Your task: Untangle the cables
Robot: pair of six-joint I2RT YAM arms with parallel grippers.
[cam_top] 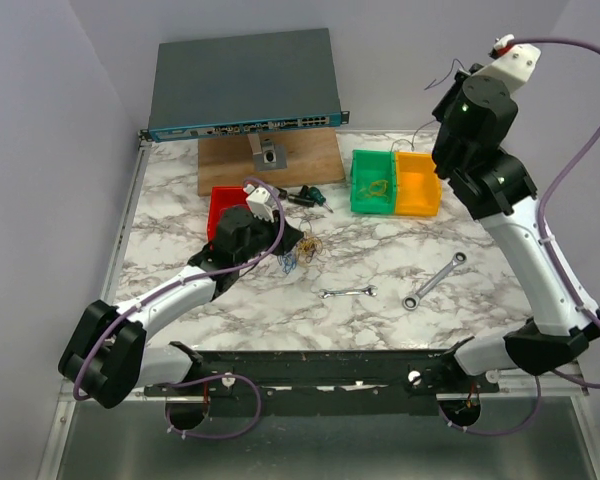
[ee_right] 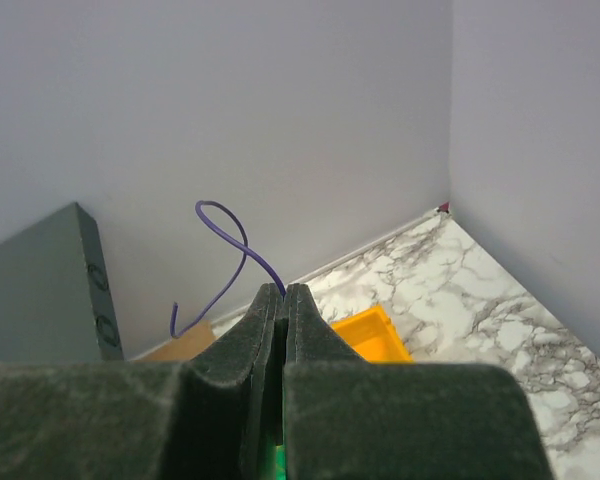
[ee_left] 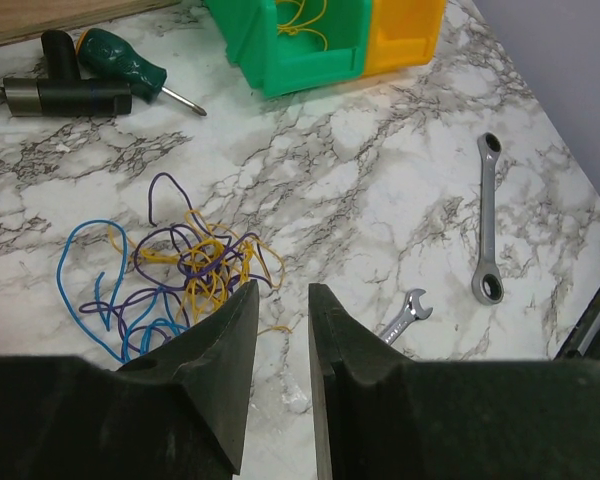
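Observation:
The cables [ee_left: 195, 265] lie as a loose tangle of blue, yellow and purple wire on the marble table, also seen from above as cables [cam_top: 300, 255]. My left gripper [ee_left: 283, 287] hovers well above the tangle. Its jaws stand a little apart with only bare table between them, and from above the left gripper [cam_top: 280, 240] partly covers the tangle. My right gripper [ee_right: 284, 290] is raised high at the back right, shut on one purple wire [ee_right: 225, 255] that curls up from its tips. In the top view the right gripper [cam_top: 452, 85] is in the air above the bins.
A green bin [cam_top: 375, 183] holding yellow wire and an orange bin [cam_top: 418, 183] stand at the back right. A red bin [cam_top: 223, 205] is behind the left arm. Two wrenches [cam_top: 348, 292] [cam_top: 435, 280] lie mid-table. A screwdriver [cam_top: 310, 196], wooden board [cam_top: 270, 160] and network switch [cam_top: 242, 82] are at the back.

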